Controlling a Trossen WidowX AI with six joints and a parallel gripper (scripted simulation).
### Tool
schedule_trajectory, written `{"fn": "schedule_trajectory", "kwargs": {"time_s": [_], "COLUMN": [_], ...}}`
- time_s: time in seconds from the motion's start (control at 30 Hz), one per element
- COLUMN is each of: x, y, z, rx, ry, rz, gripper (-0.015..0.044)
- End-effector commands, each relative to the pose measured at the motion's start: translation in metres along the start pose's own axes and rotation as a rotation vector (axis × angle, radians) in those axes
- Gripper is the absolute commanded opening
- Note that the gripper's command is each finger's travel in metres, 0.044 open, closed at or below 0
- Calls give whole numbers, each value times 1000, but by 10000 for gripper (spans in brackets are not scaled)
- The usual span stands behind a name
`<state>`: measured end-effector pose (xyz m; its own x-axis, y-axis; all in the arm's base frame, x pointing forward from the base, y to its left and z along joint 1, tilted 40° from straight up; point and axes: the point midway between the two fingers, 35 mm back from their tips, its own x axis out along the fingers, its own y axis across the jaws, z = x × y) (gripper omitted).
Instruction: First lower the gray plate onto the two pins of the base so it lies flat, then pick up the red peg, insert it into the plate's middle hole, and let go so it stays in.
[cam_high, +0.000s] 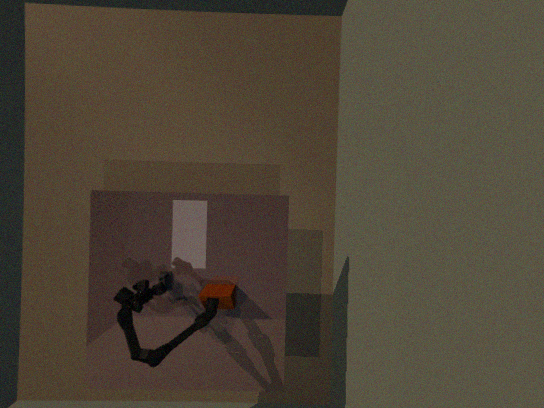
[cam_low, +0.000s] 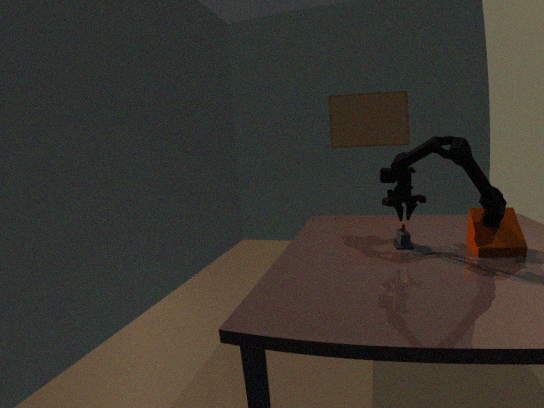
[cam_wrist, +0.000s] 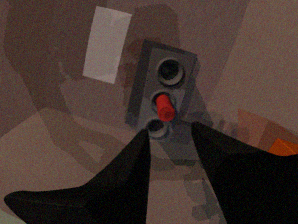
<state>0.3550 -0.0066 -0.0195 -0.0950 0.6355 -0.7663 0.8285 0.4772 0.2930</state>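
Note:
The gray plate (cam_wrist: 148, 76) (cam_low: 404, 243) lies flat on the base on the table, seen from above in the wrist view. The red peg (cam_wrist: 164, 107) (cam_low: 403, 228) stands upright in the plate's middle hole, with its top sticking out. My gripper (cam_wrist: 169, 131) (cam_low: 404, 216) (cam_high: 167, 280) is open and hangs a little above the peg. Its fingers are apart from the peg and nothing is between them. In the top view the arm hides the plate and the peg.
The arm's orange mount (cam_high: 218, 294) (cam_low: 495, 240) sits on the table (cam_low: 350, 300) to the right of the plate. A pale rectangle (cam_high: 189, 233) (cam_wrist: 107, 43) of reflected light shows on the table top behind the plate.

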Motion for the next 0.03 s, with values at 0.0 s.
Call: {"fn": "schedule_trajectory", "kwargs": {"time_s": [0.0], "x": [-4], "y": [0], "z": [0], "rx": [-6], "ry": [-6], "rz": [1], "gripper": [150]}}
